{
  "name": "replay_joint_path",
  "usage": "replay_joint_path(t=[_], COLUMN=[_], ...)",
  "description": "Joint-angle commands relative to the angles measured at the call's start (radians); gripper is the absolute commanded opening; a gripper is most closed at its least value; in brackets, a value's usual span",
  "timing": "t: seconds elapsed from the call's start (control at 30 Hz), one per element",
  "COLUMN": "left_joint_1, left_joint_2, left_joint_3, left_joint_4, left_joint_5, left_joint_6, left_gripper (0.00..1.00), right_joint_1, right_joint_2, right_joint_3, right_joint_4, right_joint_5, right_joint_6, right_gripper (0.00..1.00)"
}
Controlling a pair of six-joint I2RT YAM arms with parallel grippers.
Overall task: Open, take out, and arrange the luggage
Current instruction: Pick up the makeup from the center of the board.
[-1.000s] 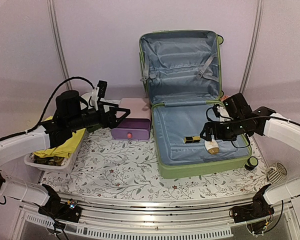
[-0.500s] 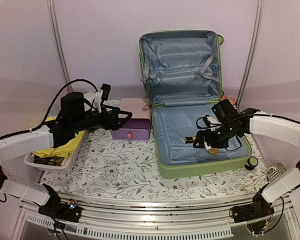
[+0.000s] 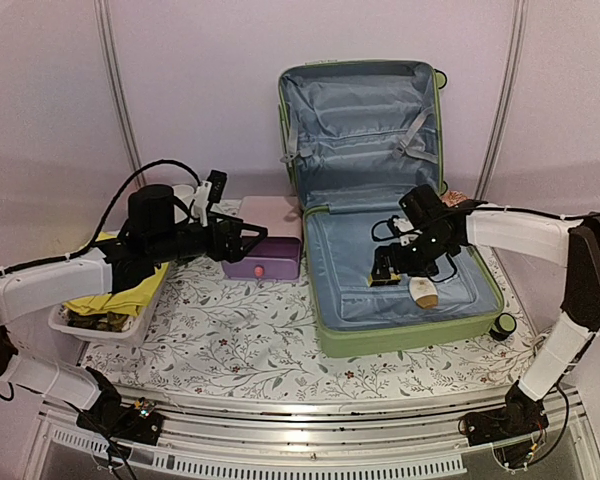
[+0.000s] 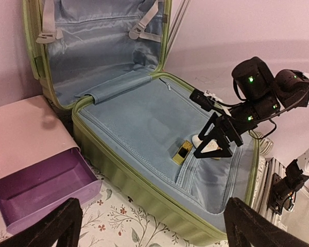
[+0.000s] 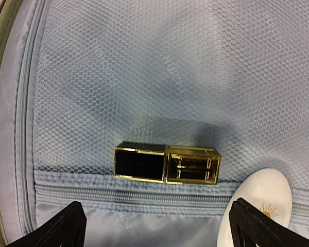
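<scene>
Item one, the luggage: a light-green hard-shell suitcase, lying open on the right half of your flower-patterned table. Its lid stands upright against the back wall and its base lies flat, grey-blue lining showing in both halves. A black wheel shows at its near right corner. Item two, a small gold-and-black case: it lies flat on the mesh lining of the base, just above a zip seam. Item three, a white oval bottle: it rests just beside the case, on the side nearer you. Item four, your right gripper: it is reached in over the base and points down at the gold-and-black case, jaws spread wide, both fingers clear of it. Item five, your left gripper: it hangs above the table left of the suitcase, jaws equally wide, gripping nothing. Item six, a pink-topped purple box: it sits beside the suitcase, drawer pulled out. Item seven, a white basket: it sits at the far left and holds a yellow cloth.
</scene>
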Motion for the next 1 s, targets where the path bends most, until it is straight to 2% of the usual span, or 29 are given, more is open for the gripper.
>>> replay_joint_path(t=[0.0, 0.5, 0.97], left_joint_1=[0.002, 0.002, 0.004], left_joint_2=[-0.010, -0.033, -0.038], left_joint_3=[0.017, 0.007, 0.007], left_joint_4=[-0.001, -0.008, -0.016], left_joint_5=[0.008, -0.009, -0.017], left_joint_6=[0.010, 0.023, 0.030], left_gripper=[0.98, 0.98, 0.98], right_joint_1=[-0.001, -0.001, -0.001], right_joint_2=[0.059, 0.172, 0.190], right_joint_3=[0.049, 0.090, 0.085], right_joint_4=[0.025, 0.063, 0.093], right_joint_5=[0.024, 0.056, 0.045], right_joint_6=[-0.010, 0.042, 0.024], right_gripper=[0.99, 1.00, 0.76])
